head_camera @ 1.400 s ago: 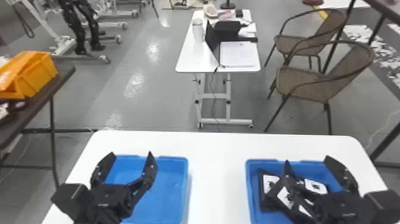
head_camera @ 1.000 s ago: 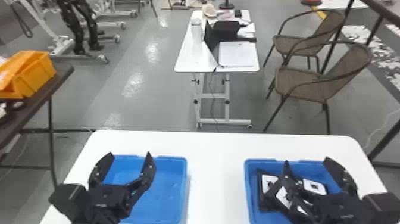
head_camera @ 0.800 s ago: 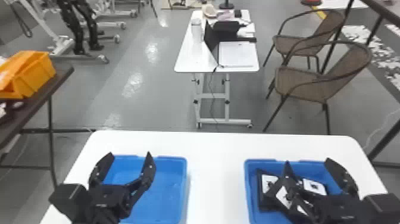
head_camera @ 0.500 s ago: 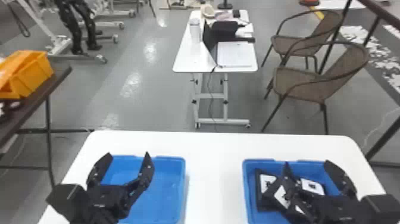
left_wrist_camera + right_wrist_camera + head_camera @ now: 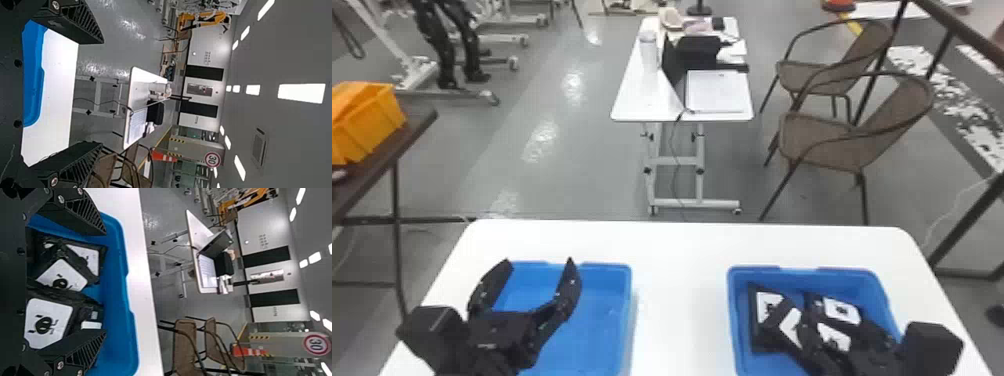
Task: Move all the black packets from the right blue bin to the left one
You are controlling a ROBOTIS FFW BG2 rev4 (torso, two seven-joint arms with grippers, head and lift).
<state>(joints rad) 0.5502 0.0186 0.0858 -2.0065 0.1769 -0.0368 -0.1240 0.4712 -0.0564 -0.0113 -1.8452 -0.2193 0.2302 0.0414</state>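
- The white table (image 5: 682, 280) carries two blue bins, both close to its far edge: the left bin (image 5: 630, 320) towards the far left corner, the right bin (image 5: 731, 320) towards the far right corner.
- The black packets (image 5: 842, 310), with white faces, lie inside the right bin, several of them at different angles and some overlapping.
- The left gripper (image 5: 538, 261) is over the left bin, by its near side, its two fingers (image 5: 78, 23) spread apart.
- The right gripper (image 5: 793, 311) is over the packets in the right bin; the right wrist view shows its fingers (image 5: 84, 217) wide apart, with packets and part of the bin's rim between them.
- Beyond the table's far left corner, a yellow-orange bin (image 5: 372, 125) sits on a dark table (image 5: 414, 117).
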